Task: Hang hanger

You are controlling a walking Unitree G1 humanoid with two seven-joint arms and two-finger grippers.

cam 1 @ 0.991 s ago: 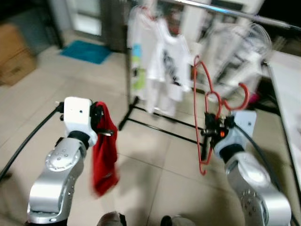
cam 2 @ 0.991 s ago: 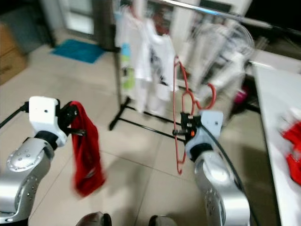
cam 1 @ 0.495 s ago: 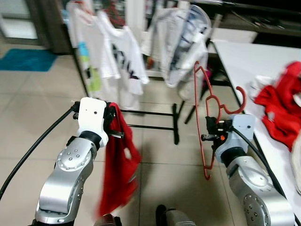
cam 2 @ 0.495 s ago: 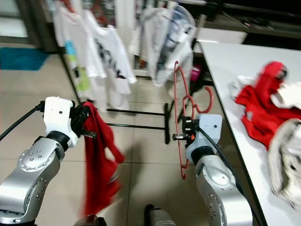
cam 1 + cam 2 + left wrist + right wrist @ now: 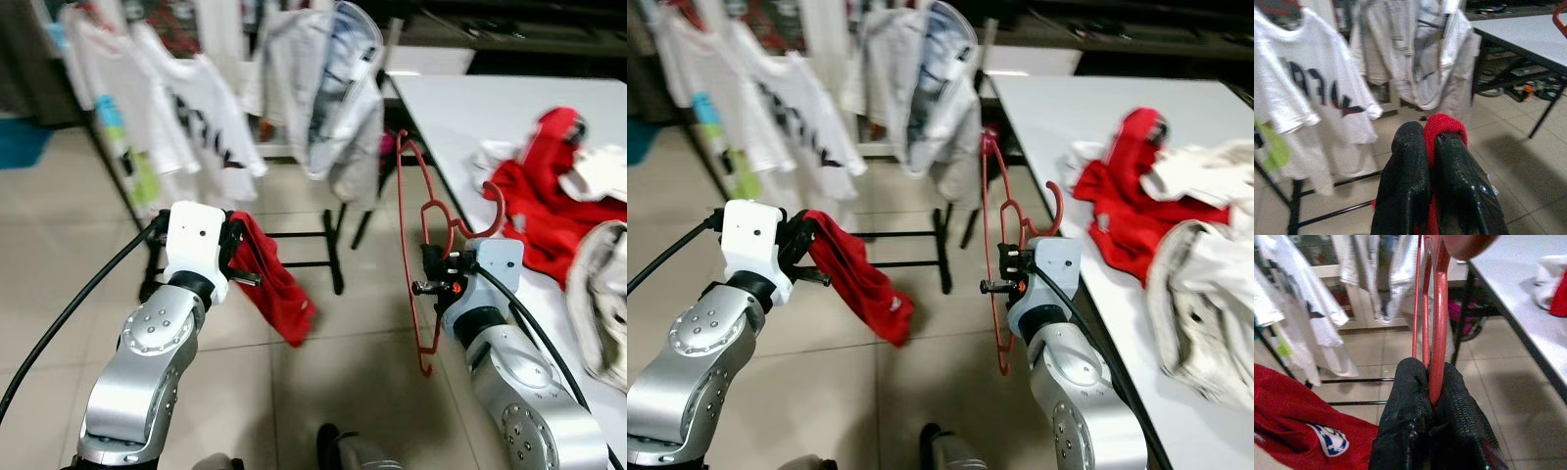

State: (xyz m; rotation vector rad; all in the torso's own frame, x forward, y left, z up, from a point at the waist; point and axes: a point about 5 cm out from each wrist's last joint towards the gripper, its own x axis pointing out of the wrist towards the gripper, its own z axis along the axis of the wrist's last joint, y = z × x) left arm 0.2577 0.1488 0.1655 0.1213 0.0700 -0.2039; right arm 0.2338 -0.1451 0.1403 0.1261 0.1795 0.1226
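Observation:
My right gripper [image 5: 432, 277] is shut on a red wire hanger [image 5: 409, 255], held upright in front of me with its hook [image 5: 498, 201] pointing right; the right wrist view has the hanger [image 5: 1436, 328] pinched between the fingers [image 5: 1405, 396]. A red garment [image 5: 274, 284] swings out to the right from my left gripper [image 5: 238, 257], which is shut on it. In the left wrist view the red cloth [image 5: 1444, 128] bulges between the two fingers [image 5: 1408, 166]. Ahead stands a clothes rack [image 5: 338, 245] hung with white shirts [image 5: 201, 127] and grey-white clothes [image 5: 333, 98].
A white table [image 5: 509, 108] runs along the right, with a red garment [image 5: 549, 196] and white clothes [image 5: 602, 294] piled on it. The rack's black base bars [image 5: 304, 264] lie on the tiled floor [image 5: 69, 255]. My feet [image 5: 338, 452] show at the bottom.
The camera has turned right, so the rack and table have shifted left. The red garment has swung from hanging straight down to trailing out to the right. Both grips are unchanged.

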